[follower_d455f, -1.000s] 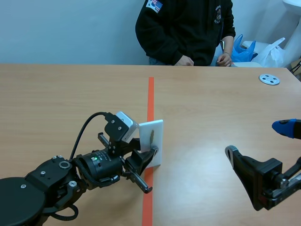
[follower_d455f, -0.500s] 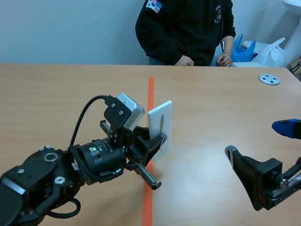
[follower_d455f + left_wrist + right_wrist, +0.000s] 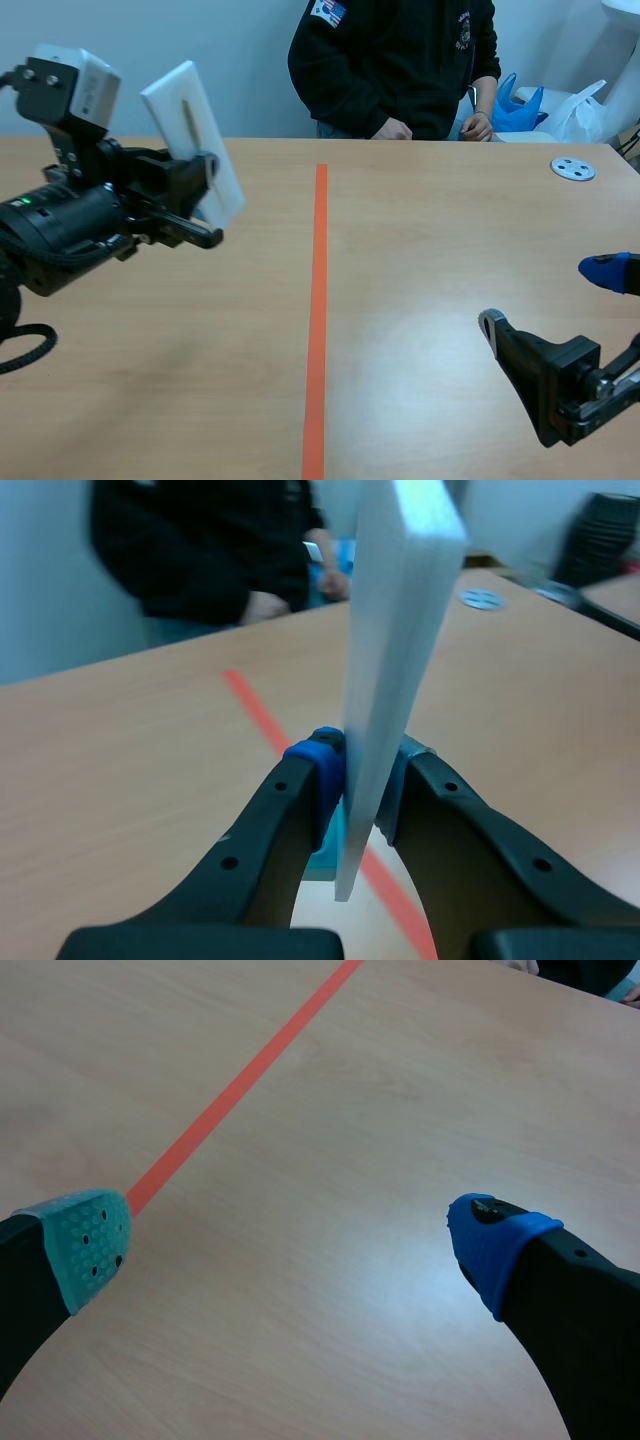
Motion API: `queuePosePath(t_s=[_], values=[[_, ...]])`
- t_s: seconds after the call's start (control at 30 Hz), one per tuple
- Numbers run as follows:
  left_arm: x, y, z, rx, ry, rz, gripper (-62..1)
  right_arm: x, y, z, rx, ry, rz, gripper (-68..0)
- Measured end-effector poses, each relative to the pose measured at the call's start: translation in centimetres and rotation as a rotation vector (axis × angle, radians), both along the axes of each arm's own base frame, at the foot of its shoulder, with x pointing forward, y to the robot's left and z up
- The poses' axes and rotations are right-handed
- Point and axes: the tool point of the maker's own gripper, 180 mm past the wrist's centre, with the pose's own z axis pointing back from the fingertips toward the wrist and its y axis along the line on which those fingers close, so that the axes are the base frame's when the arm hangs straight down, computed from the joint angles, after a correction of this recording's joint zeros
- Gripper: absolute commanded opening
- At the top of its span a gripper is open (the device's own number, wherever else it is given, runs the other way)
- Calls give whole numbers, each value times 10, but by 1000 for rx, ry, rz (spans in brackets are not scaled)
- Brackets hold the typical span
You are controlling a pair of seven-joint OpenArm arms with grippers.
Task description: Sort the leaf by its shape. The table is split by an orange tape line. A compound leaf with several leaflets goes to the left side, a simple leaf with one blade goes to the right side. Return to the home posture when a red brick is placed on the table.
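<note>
Starting nearest, we find the right gripper (image 3: 550, 300) low over the table (image 3: 420, 240), to the right of the tape line (image 3: 318, 300). Its fingers are spread wide with nothing between them, and its wrist view shows only bare wood and the line between the green pad and the blue one. The arm behind it is cut off by the edge.

Further in, the left gripper (image 3: 208, 178) is raised well above the table's left side, pinching the lower edge of a white card (image 3: 185, 120) that leans away from the line. On the card's face we see a thin brownish streak, the leaf (image 3: 187, 112) — too small for us to tell one blade from several leaflets. From the left wrist the card stands edge-on between the two pads, so its face is hidden altogether.

Beyond, near the far right edge, lies a small round metal disc (image 3: 573, 168). Across the table sits a person (image 3: 400, 60) in a dark top — cut off above the shoulders — with hands at the table's edge and a blue bag (image 3: 515, 105) beside them.
</note>
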Motion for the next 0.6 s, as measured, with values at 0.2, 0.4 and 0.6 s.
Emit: queuePosePath(t_s=[0.2, 0.4, 0.6], values=[[17, 61, -6, 66, 10, 172, -573, 0, 0, 0, 0, 0, 0, 4], [40, 116, -32, 96, 62, 295, -573, 0, 0, 0, 0, 0, 0, 4], [57, 153, -67, 76, 118, 388, -573, 0, 0, 0, 0, 0, 0, 4]])
